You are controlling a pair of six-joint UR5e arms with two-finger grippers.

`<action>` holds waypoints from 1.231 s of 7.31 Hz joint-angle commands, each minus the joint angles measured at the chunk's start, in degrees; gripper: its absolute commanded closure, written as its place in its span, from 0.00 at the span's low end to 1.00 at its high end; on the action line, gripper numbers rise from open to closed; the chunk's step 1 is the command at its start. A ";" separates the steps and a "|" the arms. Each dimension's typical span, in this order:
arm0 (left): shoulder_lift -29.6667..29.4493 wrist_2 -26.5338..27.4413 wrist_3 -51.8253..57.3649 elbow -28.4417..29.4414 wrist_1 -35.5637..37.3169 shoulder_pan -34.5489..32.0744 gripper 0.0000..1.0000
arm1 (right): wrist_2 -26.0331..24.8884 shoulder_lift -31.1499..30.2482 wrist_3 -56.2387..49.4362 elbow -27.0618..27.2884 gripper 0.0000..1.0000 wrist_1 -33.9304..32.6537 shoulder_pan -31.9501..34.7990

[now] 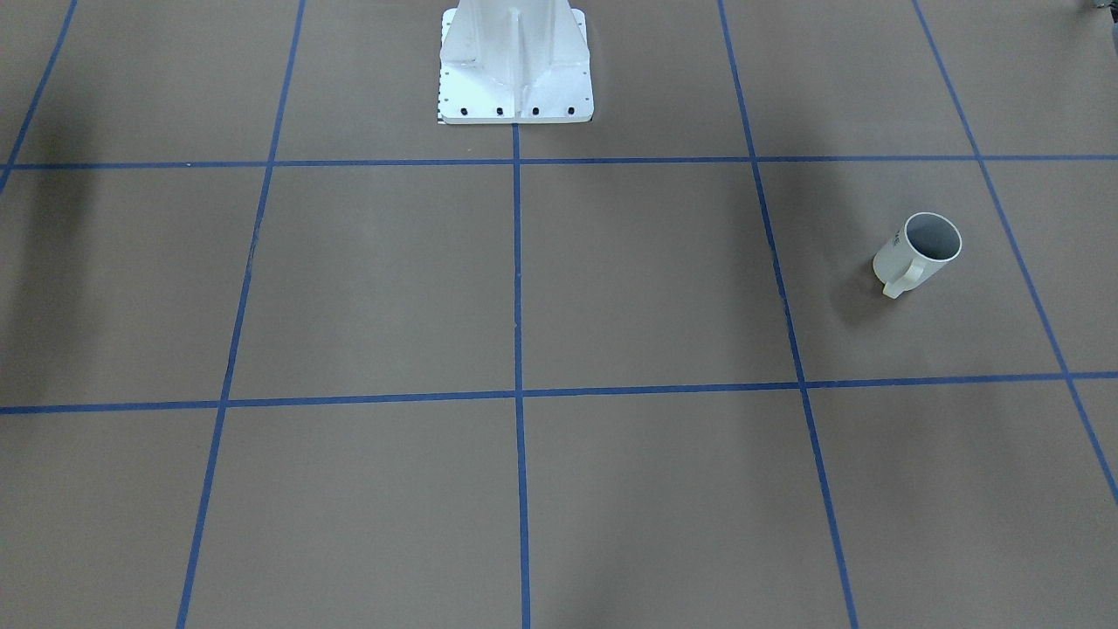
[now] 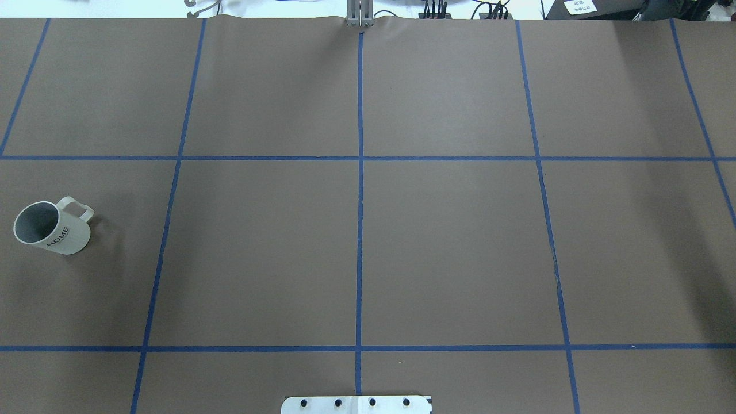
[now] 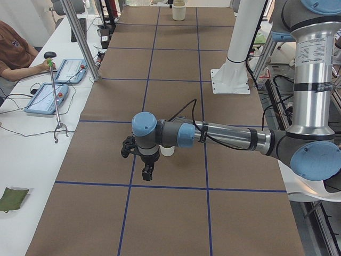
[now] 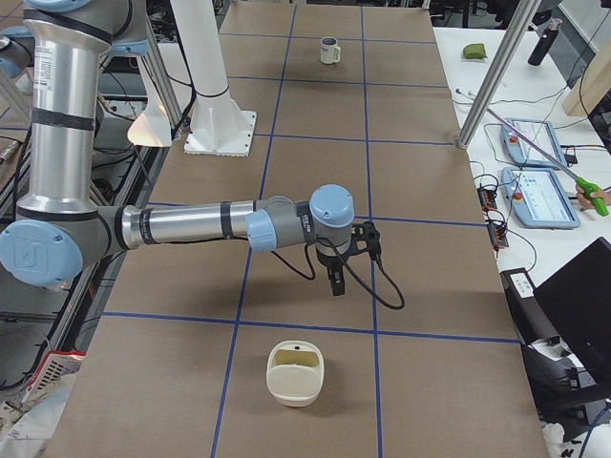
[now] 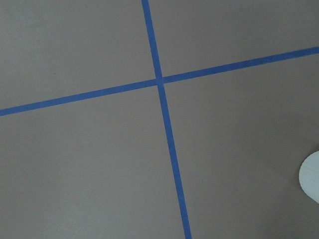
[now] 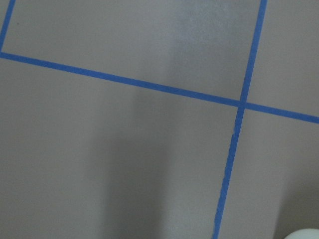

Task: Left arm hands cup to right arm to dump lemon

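You're at the start: the cup (image 2: 54,229) stands upright on the table (image 2: 448,241), on the robot's left side, ungrasped. Next, the left arm (image 3: 229,136) must descend onto it. Whether the left pincer (image 3: 147,172) or right pincer (image 4: 336,282) is wide, you cannot tell. Count: 1 cup, 2 pincers, 0 lemons visible.

overhead: looked down from behind the base plate (image 2: 356,404) | front: faced it steeply, sharing the mug (image 2: 53,229) | sides: looked along the surface (image 3: 170,218) from either end | wrists: close above blue tape (image 5: 159,82)
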 commanded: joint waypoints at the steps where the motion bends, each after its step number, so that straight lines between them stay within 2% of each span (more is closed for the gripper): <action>1: 0.19 -0.06 -0.26 -0.62 -1.21 -0.15 0.00 | 0.28 -2.07 0.03 0.00 0.00 2.04 0.06; 3: 0.20 -0.24 -0.35 -0.18 -1.57 -0.15 0.00 | 0.19 -1.63 0.03 0.00 0.00 1.87 -0.03; 5: 0.28 -3.21 -0.26 -0.97 -1.83 -0.06 0.00 | 0.19 -1.37 0.20 -0.09 0.00 1.78 -0.29; 6: 0.63 -5.58 -2.09 -1.32 -4.27 0.55 0.00 | 0.19 -1.37 0.20 -0.17 0.00 1.70 -0.29; 7: 0.72 -6.04 -7.24 -1.42 -6.99 2.64 0.00 | 0.28 -1.37 0.29 -0.26 0.00 1.78 -0.73; 9: 1.42 -4.55 -23.55 -1.15 -19.00 13.51 0.00 | 0.28 -1.37 0.29 -0.26 0.00 1.87 -1.17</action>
